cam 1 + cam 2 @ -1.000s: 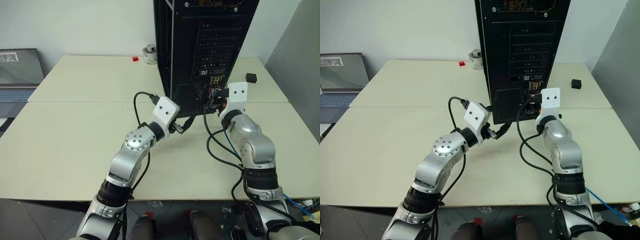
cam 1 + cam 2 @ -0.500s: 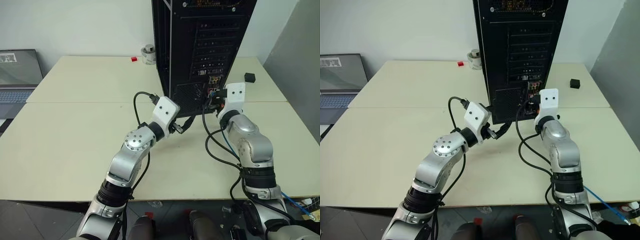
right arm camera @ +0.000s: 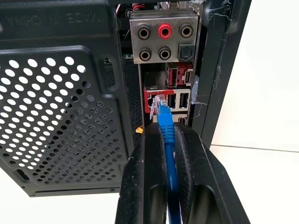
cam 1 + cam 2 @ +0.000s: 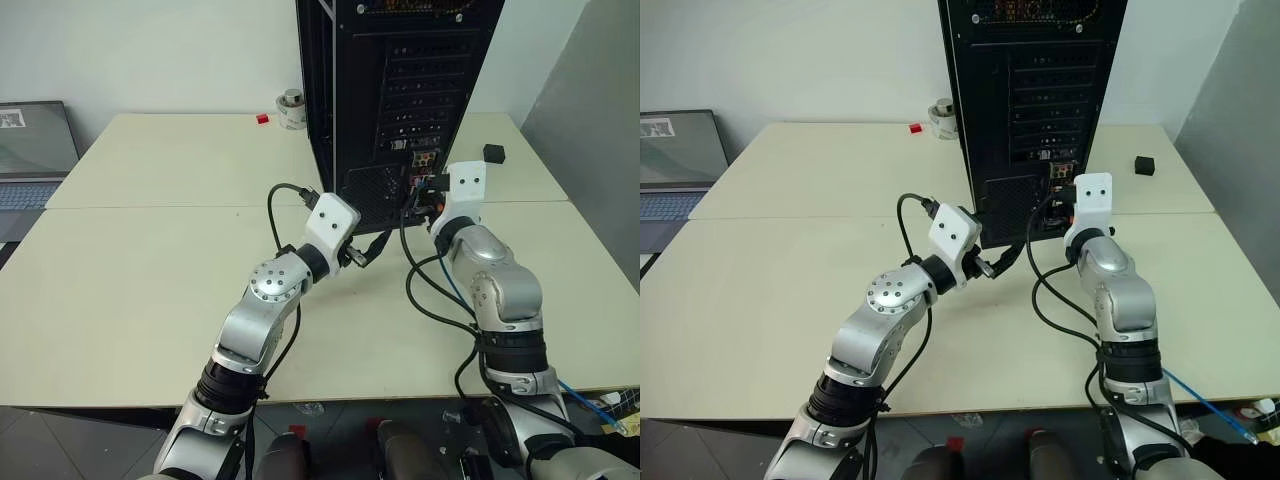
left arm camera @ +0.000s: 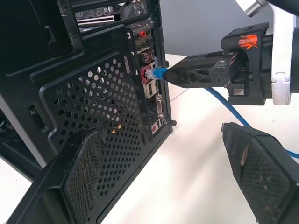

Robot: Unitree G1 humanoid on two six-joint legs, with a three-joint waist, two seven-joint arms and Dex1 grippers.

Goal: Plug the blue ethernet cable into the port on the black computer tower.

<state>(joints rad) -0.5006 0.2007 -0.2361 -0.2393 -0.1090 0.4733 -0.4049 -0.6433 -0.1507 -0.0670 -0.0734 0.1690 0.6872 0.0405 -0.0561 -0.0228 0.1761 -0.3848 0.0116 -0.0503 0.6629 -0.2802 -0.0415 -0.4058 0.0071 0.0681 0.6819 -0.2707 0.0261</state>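
The tower (image 4: 395, 100) stands upright at the far middle of the tabletop (image 4: 150, 260), its vented rear panel facing the robot. The right gripper (image 3: 169, 140) is level at the lower right of that panel, its two fingers pressed together on the cable (image 3: 166, 133) just behind the clear plug. The plug's tip is at the mouth of the port (image 3: 154, 99), a red-framed socket in the connector cluster, below the row of round audio jacks; how deep it sits I cannot tell. From the gripper the cable runs back toward the robot and shows again as a blue line at the near right edge of the tabletop (image 4: 590, 398). The left gripper (image 4: 368, 252) hovers just left of the right one, low in front of the perforated vent, with its fingers (image 5: 84, 168) spread wide apart and nothing between them. A laptop (image 4: 30, 150) sits at the far left, a small red piece (image 4: 262, 118) and a tape roll (image 4: 291, 110) lie at the far edge left of the tower, and a small black block (image 4: 494, 153) lies to its right.
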